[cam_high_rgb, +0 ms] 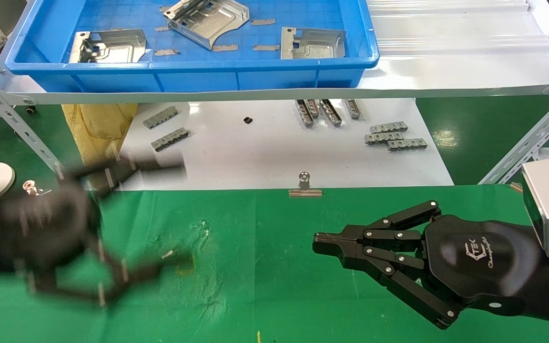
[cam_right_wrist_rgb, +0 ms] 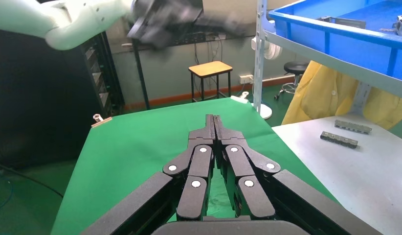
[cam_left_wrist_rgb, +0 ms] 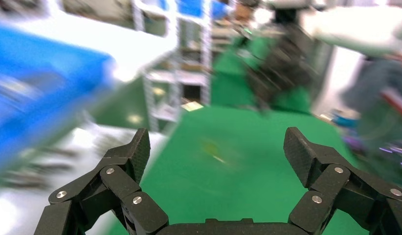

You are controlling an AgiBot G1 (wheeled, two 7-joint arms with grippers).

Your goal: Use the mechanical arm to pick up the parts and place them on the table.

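Three shiny silver parts lie in a blue tray (cam_high_rgb: 193, 66) on the white shelf: one at the left (cam_high_rgb: 107, 46), one in the middle (cam_high_rgb: 206, 21), one at the right (cam_high_rgb: 311, 44). My left gripper (cam_high_rgb: 184, 213) is blurred, open and empty over the left side of the green table (cam_high_rgb: 265, 267), near its yellowish stain (cam_high_rgb: 185, 269). The left wrist view shows its fingers spread wide (cam_left_wrist_rgb: 217, 147) with only green cloth between them. My right gripper (cam_high_rgb: 316, 240) is shut and empty, high over the table's right side; its fingers meet in the right wrist view (cam_right_wrist_rgb: 213, 120).
A white board (cam_high_rgb: 274, 157) behind the table carries several small grey toothed bars (cam_high_rgb: 393, 136). A binder clip (cam_high_rgb: 305, 186) sits on the table's far edge. Slanted shelf legs (cam_high_rgb: 17, 124) stand at both sides. A yellow cloth (cam_high_rgb: 98, 124) hangs at the back left.
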